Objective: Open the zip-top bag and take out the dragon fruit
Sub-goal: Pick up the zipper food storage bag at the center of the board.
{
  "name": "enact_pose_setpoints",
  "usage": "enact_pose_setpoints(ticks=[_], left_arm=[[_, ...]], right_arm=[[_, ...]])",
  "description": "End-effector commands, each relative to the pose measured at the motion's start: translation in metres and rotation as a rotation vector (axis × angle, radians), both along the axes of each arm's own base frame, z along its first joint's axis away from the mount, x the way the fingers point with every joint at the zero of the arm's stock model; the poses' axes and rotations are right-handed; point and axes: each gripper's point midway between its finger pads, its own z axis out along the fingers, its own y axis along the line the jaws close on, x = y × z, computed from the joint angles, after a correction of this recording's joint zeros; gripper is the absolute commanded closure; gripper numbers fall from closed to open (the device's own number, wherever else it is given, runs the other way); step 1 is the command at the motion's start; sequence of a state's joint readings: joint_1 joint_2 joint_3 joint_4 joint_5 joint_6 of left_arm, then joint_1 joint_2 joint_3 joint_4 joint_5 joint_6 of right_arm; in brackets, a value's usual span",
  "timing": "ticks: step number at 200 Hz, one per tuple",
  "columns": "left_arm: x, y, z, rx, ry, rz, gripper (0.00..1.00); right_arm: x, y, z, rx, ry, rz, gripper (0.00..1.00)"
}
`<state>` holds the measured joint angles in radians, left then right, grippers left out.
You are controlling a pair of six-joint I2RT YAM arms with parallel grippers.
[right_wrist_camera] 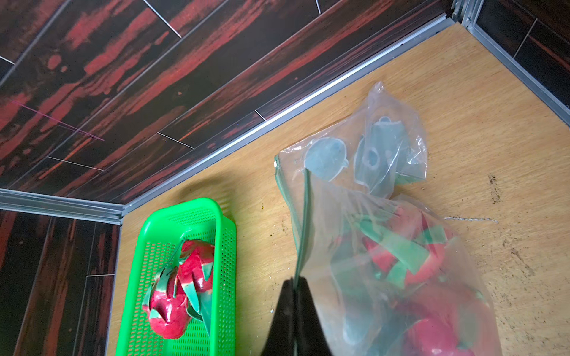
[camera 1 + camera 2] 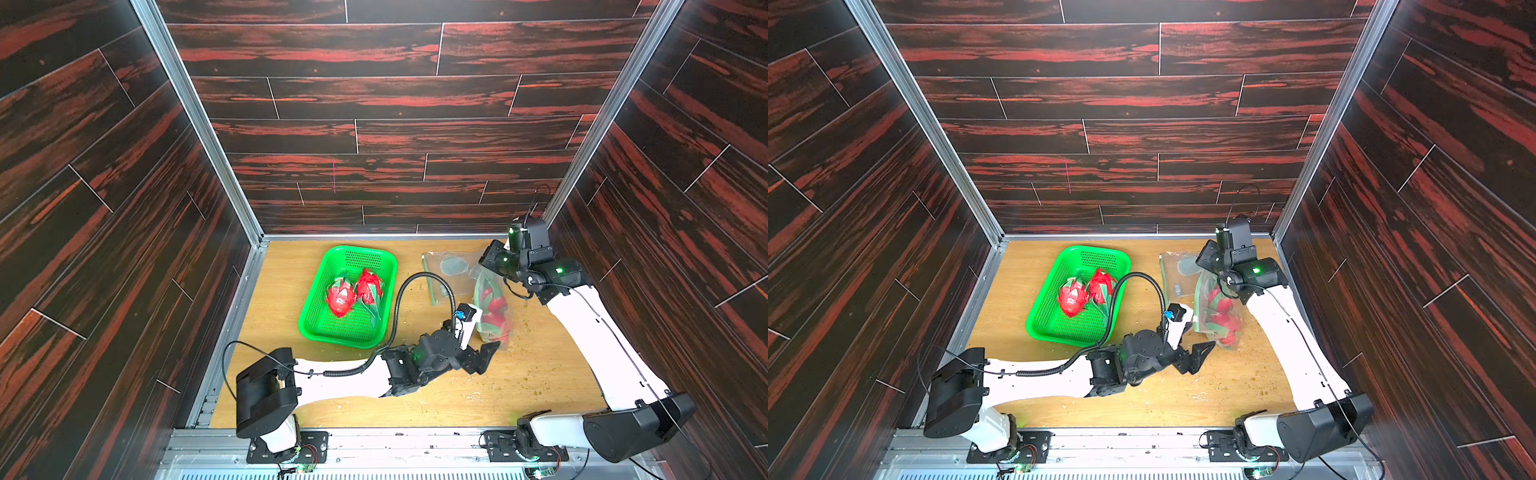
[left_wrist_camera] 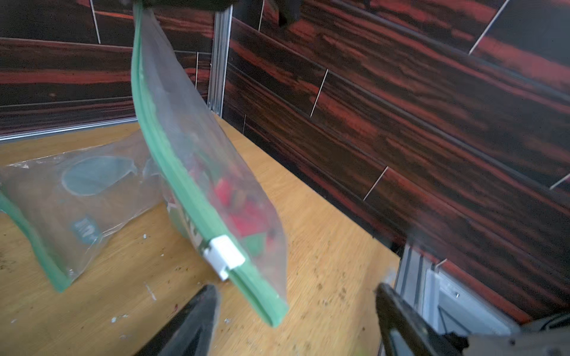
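The zip-top bag (image 2: 492, 307) (image 2: 1219, 311) hangs tilted at the right of the table, clear with a green zip strip (image 3: 172, 172). Red dragon fruit (image 1: 401, 246) with green scales show inside it. My right gripper (image 1: 296, 282) (image 2: 484, 268) is shut on the upper end of the zip edge and holds the bag up. A white slider (image 3: 223, 255) sits near the strip's lower end. My left gripper (image 3: 296, 289) (image 2: 488, 351) is open just short of that lower end, holding nothing. Two more dragon fruit (image 2: 340, 297) (image 2: 370, 284) lie in the green basket (image 2: 340, 330).
A second clear bag (image 2: 446, 266) (image 3: 83, 191) lies flat behind the hanging one, near the back wall. The left arm's cable (image 2: 399, 299) arches between basket and bag. Dark walls close in the back and the right, close to the right arm. Crumbs dot the wood.
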<state>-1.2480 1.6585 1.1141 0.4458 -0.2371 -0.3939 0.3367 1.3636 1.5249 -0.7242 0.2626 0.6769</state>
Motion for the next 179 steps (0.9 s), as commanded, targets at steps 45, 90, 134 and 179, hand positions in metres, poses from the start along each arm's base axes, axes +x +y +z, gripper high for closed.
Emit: enact_pose_setpoints(ticks=[45, 90, 134, 179], left_arm=[[0.022, -0.004, 0.0, 0.015, 0.002, 0.091, 0.71], [0.031, 0.014, 0.011, 0.022, -0.011, 0.083, 1.0], [0.03, 0.029, 0.032, 0.028, 0.001, -0.12, 1.0], [0.025, 0.053, 0.05, 0.186, -0.049, -0.265, 1.0]], right_arm=[[0.006, -0.005, 0.045, 0.068, -0.153, -0.012, 1.0], [-0.005, -0.02, 0.057, 0.085, -0.181, -0.028, 1.0], [-0.027, -0.045, 0.077, 0.115, -0.221, -0.042, 1.0], [-0.05, -0.048, 0.077, 0.154, -0.211, 0.02, 0.9]])
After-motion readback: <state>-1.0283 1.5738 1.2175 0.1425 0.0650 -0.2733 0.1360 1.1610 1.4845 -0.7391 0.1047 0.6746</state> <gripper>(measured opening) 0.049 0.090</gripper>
